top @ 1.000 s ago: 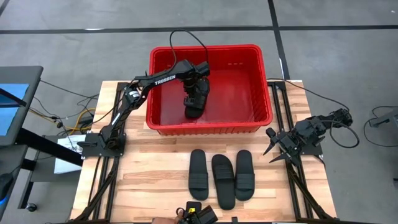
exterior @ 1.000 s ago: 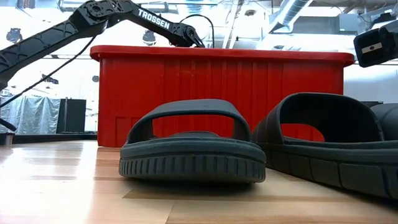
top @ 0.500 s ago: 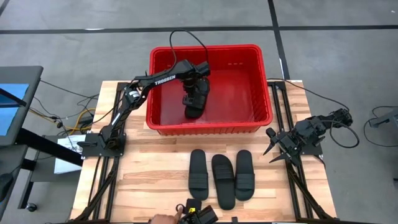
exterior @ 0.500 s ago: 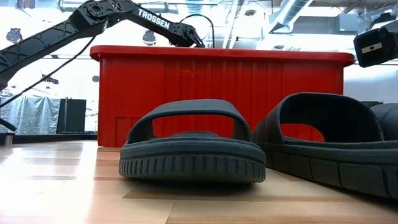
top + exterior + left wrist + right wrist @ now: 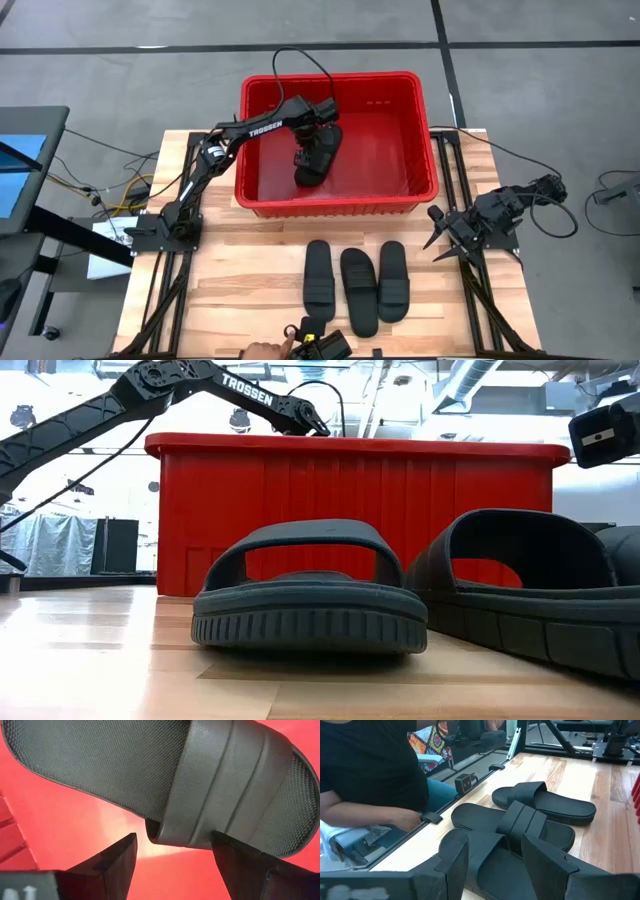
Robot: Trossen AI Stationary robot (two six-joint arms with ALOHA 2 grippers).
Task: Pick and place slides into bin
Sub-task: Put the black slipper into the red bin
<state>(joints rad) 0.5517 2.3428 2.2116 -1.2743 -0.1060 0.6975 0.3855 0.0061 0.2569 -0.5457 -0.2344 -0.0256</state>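
Observation:
One black slide [image 5: 308, 172] lies on the floor of the red bin [image 5: 400, 205], seen close in the left wrist view [image 5: 165, 775] with its ribbed strap up. My left gripper [image 5: 318, 140] hangs open just above it inside the bin. Its fingers [image 5: 117, 855] stand apart on either side of the strap's edge and the right one touches it. Three more slides [image 5: 319, 281] [image 5: 360, 290] [image 5: 393, 280] lie side by side, soles down, on the table in front of the bin. My right gripper [image 5: 440, 238] is open and empty at the table's right edge.
A person sits at the table's near edge, with a hand [image 5: 265, 350] beside a small black camera unit [image 5: 322, 345]. The person's dark shirt [image 5: 370, 770] shows in the right wrist view. Bare wood lies to the left and right of the three slides.
My left gripper has gone a little toward the bin's far wall. The slide has stayed on the bin's floor.

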